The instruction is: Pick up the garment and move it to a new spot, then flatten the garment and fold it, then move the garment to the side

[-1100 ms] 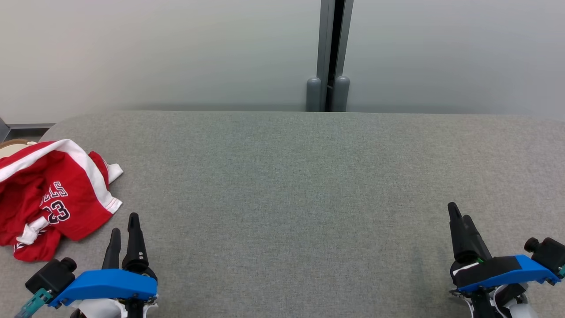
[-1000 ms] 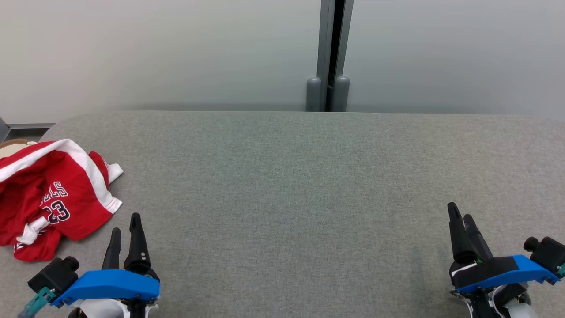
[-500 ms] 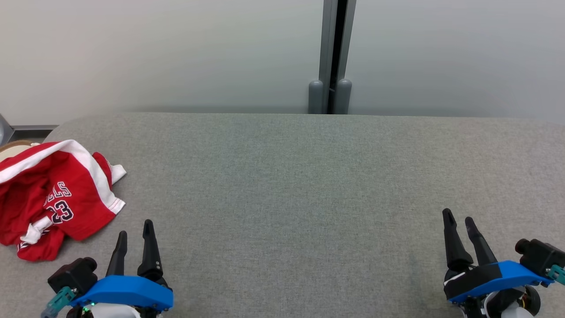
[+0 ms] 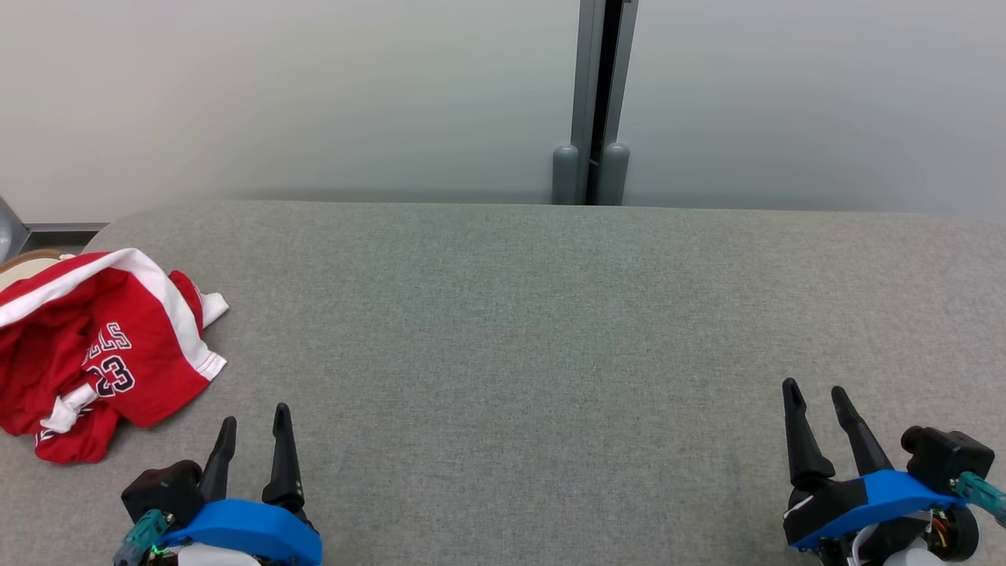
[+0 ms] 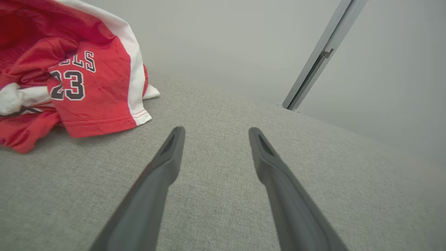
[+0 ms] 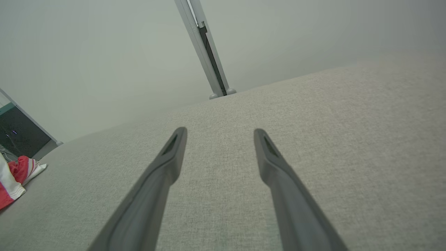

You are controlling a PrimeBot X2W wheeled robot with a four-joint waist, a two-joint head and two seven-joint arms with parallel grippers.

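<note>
Jaws parted and empty on left gripper [image 4: 255, 414] and right gripper [image 4: 813, 387]. Red 23 basketball garment [image 4: 102, 346], perhaps shorts, lies crumpled at the grey pad's [image 4: 511, 314] left end; left gripper should pinch a raised fold.

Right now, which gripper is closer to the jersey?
The left gripper: the jersey lies just ahead and to its left. The right gripper is at the opposite end of the table. Both are open and empty.
</note>
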